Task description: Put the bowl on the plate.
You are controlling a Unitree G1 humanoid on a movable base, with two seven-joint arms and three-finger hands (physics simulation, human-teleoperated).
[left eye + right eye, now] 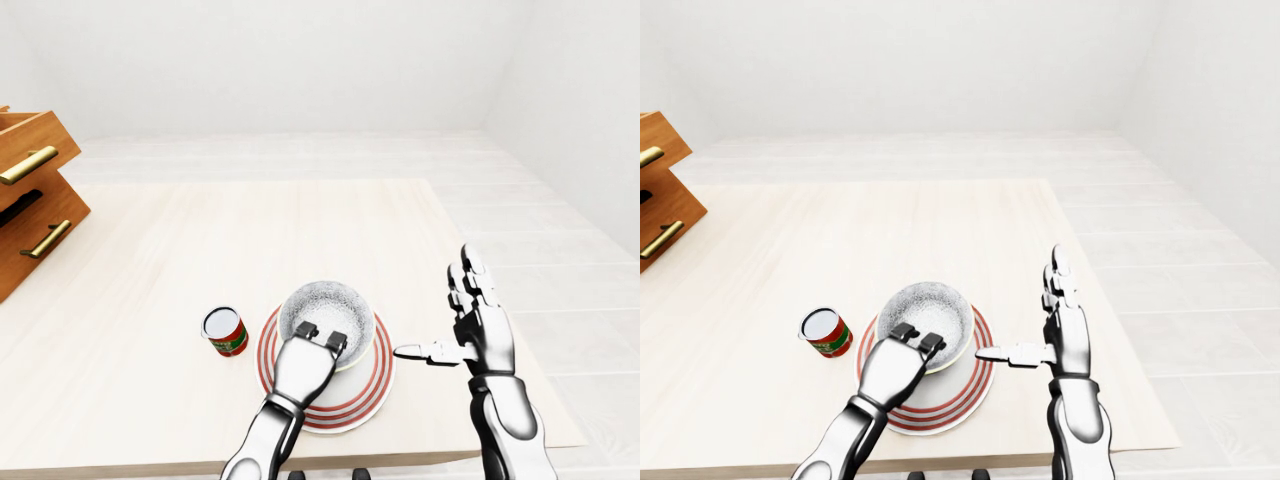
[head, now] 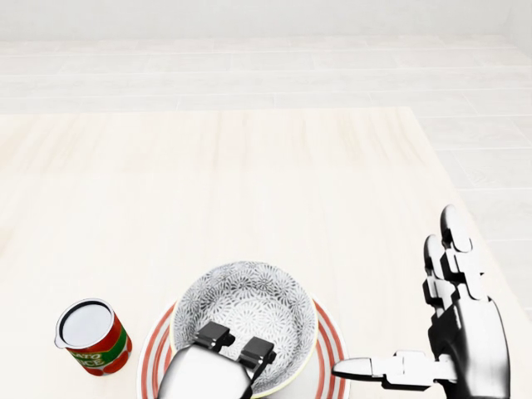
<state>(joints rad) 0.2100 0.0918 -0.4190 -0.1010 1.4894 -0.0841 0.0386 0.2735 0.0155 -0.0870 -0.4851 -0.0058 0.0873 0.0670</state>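
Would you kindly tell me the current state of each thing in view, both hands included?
Bowl: upright, empty, sitting on the plate.
Plate: flat on the table.
Can: upright, apart from the plate, to its left in the head view.
Left hand: fingers hooked over the bowl's rim; grip unclear.
Right hand: open, empty, beside the plate.
Wooden drawers: cut off at the left-eye view's edge; open or shut unclear.
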